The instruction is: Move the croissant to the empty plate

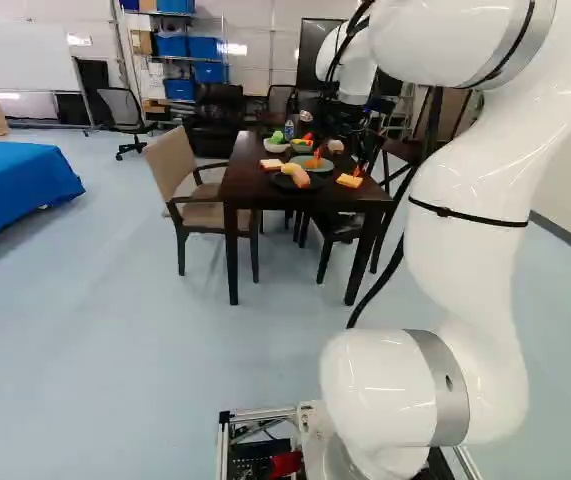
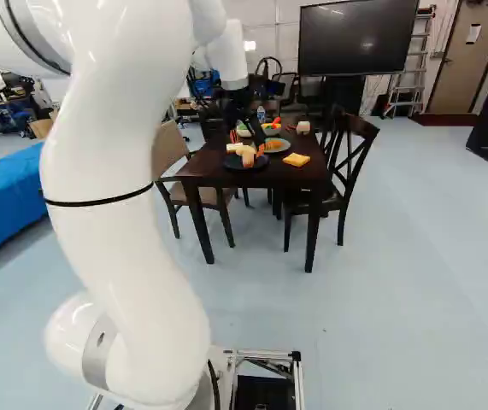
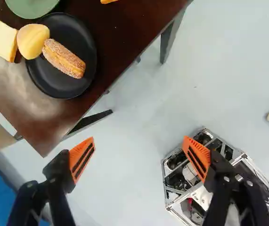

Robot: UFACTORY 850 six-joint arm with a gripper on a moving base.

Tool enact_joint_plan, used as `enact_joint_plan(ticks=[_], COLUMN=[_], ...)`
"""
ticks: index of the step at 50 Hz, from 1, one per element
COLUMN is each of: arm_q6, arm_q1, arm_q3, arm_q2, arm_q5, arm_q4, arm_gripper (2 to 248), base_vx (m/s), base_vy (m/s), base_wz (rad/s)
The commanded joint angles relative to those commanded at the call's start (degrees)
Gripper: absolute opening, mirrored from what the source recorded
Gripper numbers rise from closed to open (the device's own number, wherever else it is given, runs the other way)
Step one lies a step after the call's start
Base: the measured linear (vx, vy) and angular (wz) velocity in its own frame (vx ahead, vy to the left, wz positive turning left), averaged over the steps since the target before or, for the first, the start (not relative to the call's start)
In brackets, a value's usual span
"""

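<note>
In the right base view my gripper (image 2: 245, 142) hangs at the dark table by the black plate. In the wrist view the gripper (image 3: 140, 157) is open, with floor and part of my base frame seen between its orange pads. Ahead of the fingers lies the black plate (image 3: 86, 49), bearing a long sugared pastry (image 3: 64, 59), perhaps the croissant. A round yellow bun (image 3: 32, 40) overlaps the rim and touches the pastry. Part of a green plate (image 3: 30, 6) shows beyond; in the right base view this green plate (image 2: 283, 146) has something orange on or before it.
Beside the bun lies pale bread (image 3: 3, 40). Another yellow slice (image 2: 296, 160) is near the edge of the table (image 2: 265, 178). Bowls of food and a bottle (image 1: 289, 130) stand farther back. Chairs (image 2: 346, 171) flank the table. A blue-covered surface (image 1: 15, 190) is at far left.
</note>
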Motion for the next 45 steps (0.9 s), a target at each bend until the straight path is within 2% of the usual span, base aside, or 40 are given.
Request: enact_joint_plan(ticks=[23,45], arm_q6=[-4.59,-10.26], arm_q1=[0.93,2.08], arm_q3=[9.23,20.62], arm_q2=[3.89,8.68], arm_q5=[11.97,26.73], arm_q4=[0.19,0.43], arm_gripper=[247,247], base_vx=[0.000,0.000], base_vy=[0.000,0.000], base_wz=[0.000,0.000])
